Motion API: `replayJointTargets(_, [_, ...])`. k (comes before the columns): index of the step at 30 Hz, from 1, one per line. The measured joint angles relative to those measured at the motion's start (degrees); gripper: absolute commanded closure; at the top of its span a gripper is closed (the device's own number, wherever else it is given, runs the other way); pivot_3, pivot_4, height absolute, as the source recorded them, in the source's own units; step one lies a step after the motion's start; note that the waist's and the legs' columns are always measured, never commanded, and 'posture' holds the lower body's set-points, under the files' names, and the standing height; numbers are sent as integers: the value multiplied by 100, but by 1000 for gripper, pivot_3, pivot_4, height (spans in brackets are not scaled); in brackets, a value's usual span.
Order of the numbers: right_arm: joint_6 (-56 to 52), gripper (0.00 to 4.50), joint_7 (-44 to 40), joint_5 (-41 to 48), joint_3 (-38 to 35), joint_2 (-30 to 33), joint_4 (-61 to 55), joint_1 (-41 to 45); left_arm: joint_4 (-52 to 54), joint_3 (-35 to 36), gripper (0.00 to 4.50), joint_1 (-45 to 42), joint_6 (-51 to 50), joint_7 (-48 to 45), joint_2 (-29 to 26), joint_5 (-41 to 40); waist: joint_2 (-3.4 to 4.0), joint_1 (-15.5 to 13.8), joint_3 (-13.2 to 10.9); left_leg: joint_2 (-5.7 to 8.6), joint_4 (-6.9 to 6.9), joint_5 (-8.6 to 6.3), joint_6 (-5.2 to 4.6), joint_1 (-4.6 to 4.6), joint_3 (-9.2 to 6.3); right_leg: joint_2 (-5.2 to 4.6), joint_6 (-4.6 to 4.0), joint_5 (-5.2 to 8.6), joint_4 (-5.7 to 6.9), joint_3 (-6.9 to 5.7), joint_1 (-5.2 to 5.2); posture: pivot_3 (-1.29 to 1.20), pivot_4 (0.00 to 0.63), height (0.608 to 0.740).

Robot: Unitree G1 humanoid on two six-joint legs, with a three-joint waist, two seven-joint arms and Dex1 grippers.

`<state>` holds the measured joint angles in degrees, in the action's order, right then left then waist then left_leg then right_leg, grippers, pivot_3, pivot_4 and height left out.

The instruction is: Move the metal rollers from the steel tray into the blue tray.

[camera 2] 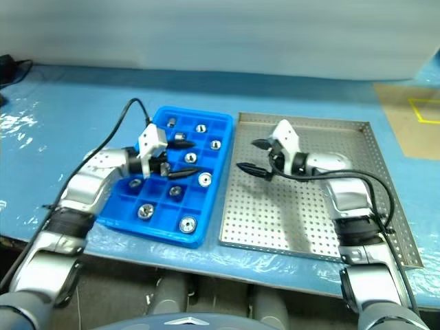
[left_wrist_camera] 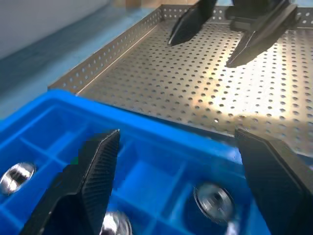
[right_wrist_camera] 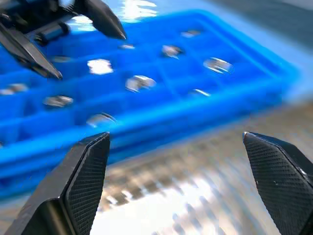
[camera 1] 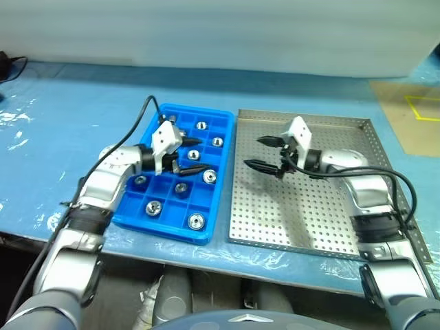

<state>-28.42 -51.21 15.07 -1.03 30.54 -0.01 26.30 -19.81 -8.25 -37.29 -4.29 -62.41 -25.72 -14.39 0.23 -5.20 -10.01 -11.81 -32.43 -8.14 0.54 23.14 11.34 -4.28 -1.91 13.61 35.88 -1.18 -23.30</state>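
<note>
Judging by the bare steel tray, the metal rollers are all lodged in the blue tray at nine o'clock, both the left gripper and right gripper are spread wide and empty, and only withdrawal seems called for

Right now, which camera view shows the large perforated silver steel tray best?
The left eye view: the whole large perforated silver steel tray, rims included, no roller visible on it. The right eye view matches. The left wrist view shows one corner; the right wrist view shows a blurred strip.

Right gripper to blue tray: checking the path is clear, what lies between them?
In the left eye view, just bare perforated steel tray floor between the right gripper and the blue tray.
</note>
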Motion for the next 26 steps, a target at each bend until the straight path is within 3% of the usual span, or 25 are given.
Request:
replayJointTargets(5, [40,50,1058,-140,-363,-294,-222,-498,-1039,-71,544,-378,542,6,555,229,0,296,0,-4,7,-1,-3,-1,-1,5,-2,1,-2,-3,-5,-232,150,740])
replayJointTargets(10, [177,50,1634,-308,-365,-421,-255,-571,-1315,-75,544,-460,777,-90,635,314,0,404,0,-3,3,-12,-23,-2,1,3,-3,1,-2,-3,-1,-221,150,740])
replayJointTargets(26, [699,50,1931,-564,-194,-560,654,129,-1041,109,544,-221,740,78,543,312,0,352,0,-4,0,-19,-38,2,4,-1,-7,0,-7,-5,1,-143,150,740])
